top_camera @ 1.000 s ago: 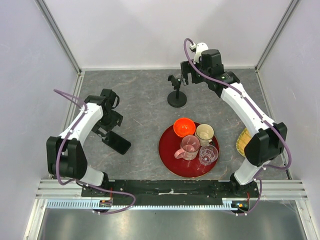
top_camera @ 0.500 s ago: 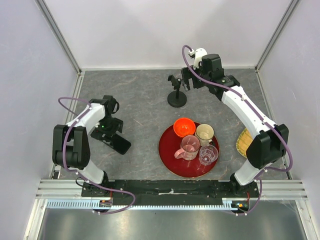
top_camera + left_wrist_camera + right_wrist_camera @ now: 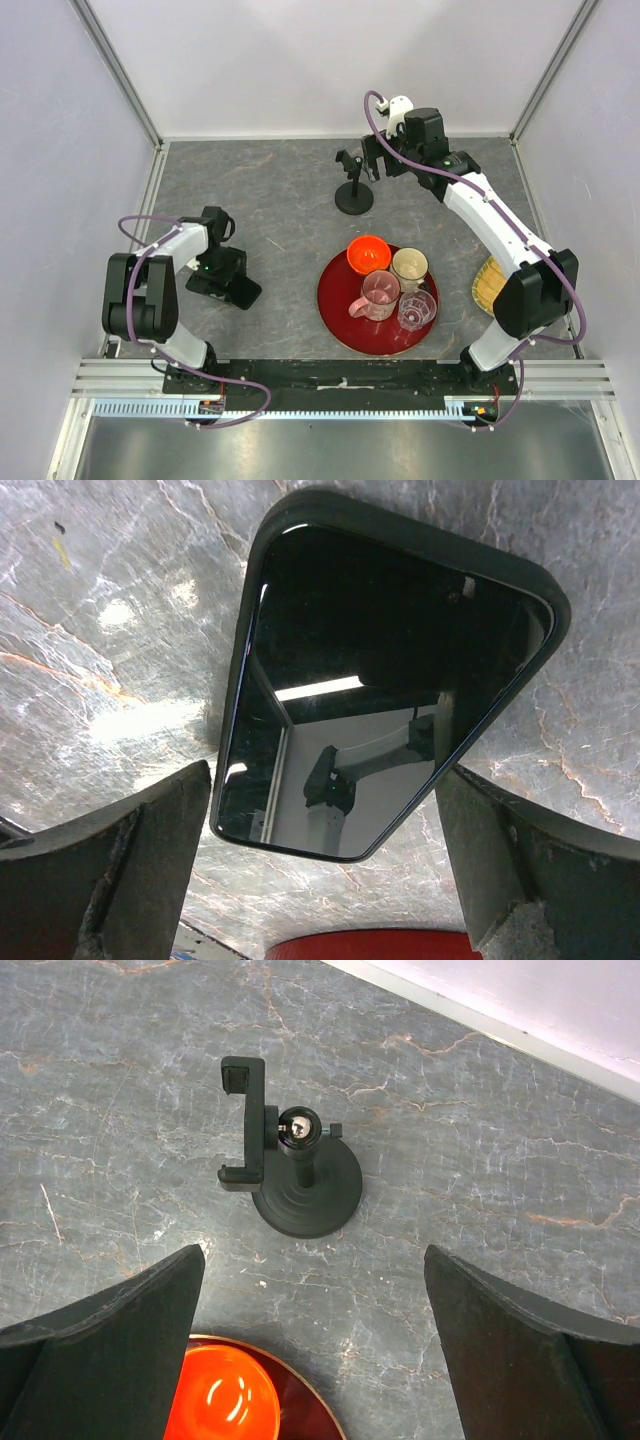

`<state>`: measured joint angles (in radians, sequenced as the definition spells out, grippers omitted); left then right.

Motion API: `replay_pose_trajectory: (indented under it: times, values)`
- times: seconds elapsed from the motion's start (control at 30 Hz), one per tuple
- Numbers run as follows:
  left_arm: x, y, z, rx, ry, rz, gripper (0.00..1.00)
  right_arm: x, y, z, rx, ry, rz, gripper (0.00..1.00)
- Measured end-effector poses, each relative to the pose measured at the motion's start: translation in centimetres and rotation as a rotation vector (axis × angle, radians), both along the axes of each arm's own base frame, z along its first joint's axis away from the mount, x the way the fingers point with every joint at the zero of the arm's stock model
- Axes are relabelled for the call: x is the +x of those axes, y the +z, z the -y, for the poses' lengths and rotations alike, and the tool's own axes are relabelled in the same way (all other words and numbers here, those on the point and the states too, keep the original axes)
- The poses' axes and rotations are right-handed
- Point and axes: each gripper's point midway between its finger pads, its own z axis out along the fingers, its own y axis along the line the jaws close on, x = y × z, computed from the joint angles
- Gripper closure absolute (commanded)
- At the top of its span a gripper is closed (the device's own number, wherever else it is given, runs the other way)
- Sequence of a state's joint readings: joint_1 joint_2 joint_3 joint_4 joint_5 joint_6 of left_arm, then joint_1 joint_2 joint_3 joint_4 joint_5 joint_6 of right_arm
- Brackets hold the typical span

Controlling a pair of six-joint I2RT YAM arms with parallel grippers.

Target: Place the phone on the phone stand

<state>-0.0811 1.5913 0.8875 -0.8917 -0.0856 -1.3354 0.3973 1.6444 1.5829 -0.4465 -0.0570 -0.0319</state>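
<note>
In the top view the phone point(image 3: 240, 291) lies flat on the grey marbled table point(image 3: 290, 215) in the left half of the frame, left of the red tray point(image 3: 330, 300). The left gripper point(image 3: 218, 272) hangs directly over it, covering its upper-left part.

In the left wrist view the left gripper point(image 3: 322, 775) is spread wide. One finger sits at the lower left and the other at the lower right, and the near end of the phone point(image 3: 390, 670) lies in the gap between them. The glossy face points up and runs toward the upper right of the frame. Neither finger can be seen touching it.

The phone stand point(image 3: 353, 190) stands upright in the upper middle of the top view, above the tray and well apart from the phone. The right gripper point(image 3: 372, 155) is just beside it, to the upper right.

In the right wrist view the right gripper point(image 3: 315, 1255) is also spread wide and holds nothing. The phone stand point(image 3: 300, 1175) sits in the centre of that frame above the gap, and an orange bowl point(image 3: 225, 1395) shows at the bottom edge.
</note>
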Motion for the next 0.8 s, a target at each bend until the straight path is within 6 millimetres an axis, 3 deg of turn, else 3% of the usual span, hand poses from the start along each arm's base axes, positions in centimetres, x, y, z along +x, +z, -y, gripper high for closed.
replay_pose_trajectory:
  times: [0.13,0.2,0.23,0.3,0.33,0.67,0.8]
  values:
    - [0.0,-0.2,0.1,-0.018,0.024,0.033,0.07,0.1,0.1,-0.1,0.003,0.003,0.004,0.02]
    - [0.0,-0.3,0.2,-0.023,0.031,0.056,0.28,0.1,0.1,-0.2,0.006,0.006,0.008,0.02]
    - [0.0,-0.4,0.2,-0.025,0.036,0.068,0.53,0.1,0.1,-0.2,0.007,0.006,0.009,0.02]
    - [0.2,-0.3,0.2,-0.028,0.045,0.087,0.78,0.2,0.2,-0.3,0.011,0.009,0.012,0.02]
    - [0.3,-0.2,0.3,-0.032,0.046,0.096,0.98,0.2,0.3,-0.3,0.012,0.009,0.014,0.02]
    - [0.3,0.1,0.1,-0.023,0.041,0.109,0.98,0.3,0.4,-0.3,0.021,0.004,0.019,0.02]
    - [0.9,0.9,-0.3,0.027,-0.06,0.165,0.98,0.4,0.6,-0.6,0.04,0.002,0.021,0.02]
